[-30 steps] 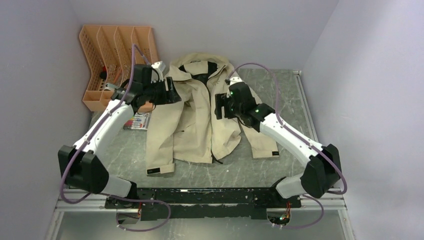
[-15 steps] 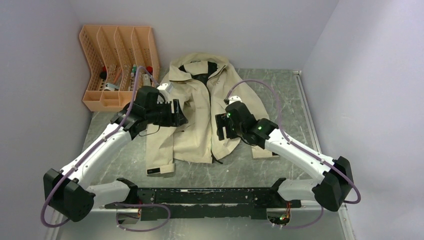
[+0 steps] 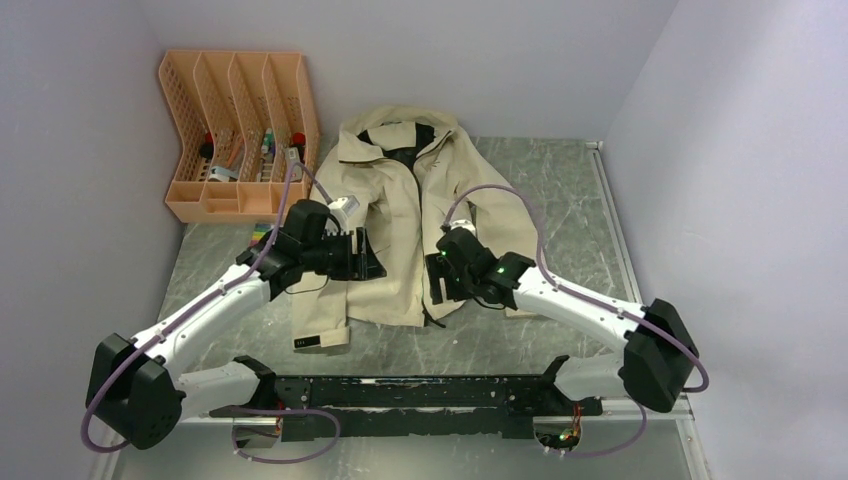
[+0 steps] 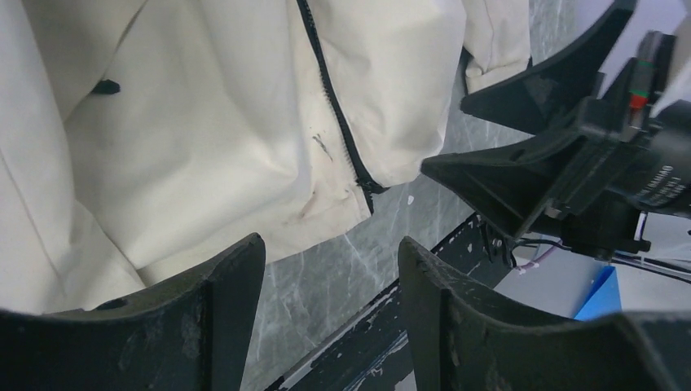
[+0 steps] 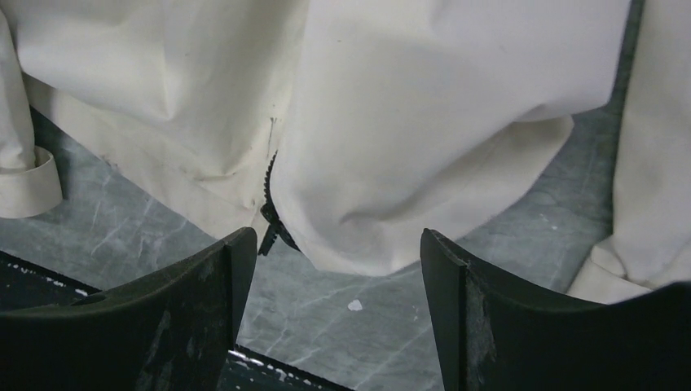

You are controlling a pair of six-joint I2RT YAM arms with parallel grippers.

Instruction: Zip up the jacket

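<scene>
The beige jacket (image 3: 400, 190) lies flat on the grey table, collar at the far side, front partly open, dark zipper (image 4: 332, 106) running down its middle. My left gripper (image 3: 368, 262) hovers over the jacket's lower left panel, open and empty; in the left wrist view (image 4: 330, 273) the hem and the zipper's bottom end (image 4: 367, 186) lie just ahead. My right gripper (image 3: 436, 287) is open and empty above the hem right of the zipper. In the right wrist view (image 5: 334, 277) the dark zipper pull (image 5: 269, 230) hangs at the hem by the left finger (image 5: 220, 285).
An orange file organizer (image 3: 235, 130) with small items stands at the far left. A coloured flat pack (image 3: 262, 236) lies beside the left sleeve. The black base rail (image 3: 420, 392) runs along the near edge. Walls close in on three sides.
Both arms have drawn back toward the near edge, moving down the jacket from chest level to the hem. Both grippers stay open and empty.
</scene>
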